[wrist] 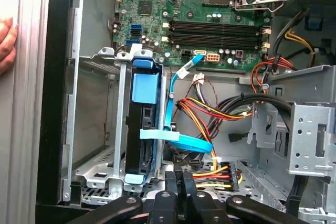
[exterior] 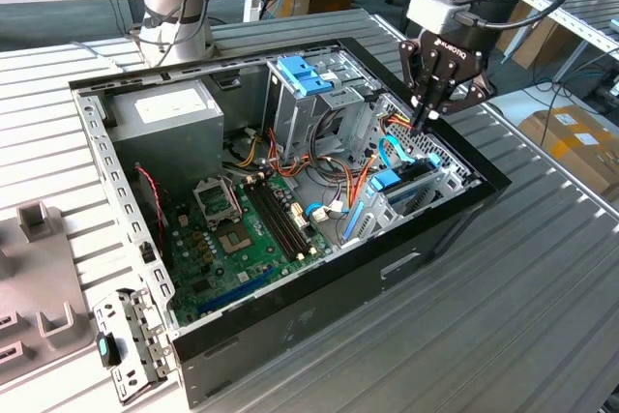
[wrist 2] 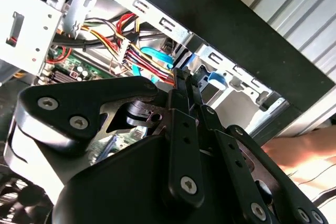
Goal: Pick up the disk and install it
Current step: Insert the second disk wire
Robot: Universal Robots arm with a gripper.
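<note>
Disk (exterior: 404,184), in its light-blue carrier, stands on edge in the low drive bay at the corner of the open computer case (exterior: 319,309) towards the exterior view's right. In the first wrist view the disk (wrist: 143,129) sits between the bay's metal walls, with a blue cable (wrist: 173,98) just beside it.

From the exterior view's left:
- a grey fixture block (exterior: 39,229) lies on the slatted table (exterior: 513,326);
- inside the case come the power supply (exterior: 169,108), the motherboard (exterior: 242,239), and the tall drive cage (exterior: 324,113) topped by a blue bracket (exterior: 302,73);
- the gripper (exterior: 424,123) hangs just above the disk's bay, fingers closed together and holding nothing.

A person's hand (wrist: 5,40) rests on the table outside the case wall.
</note>
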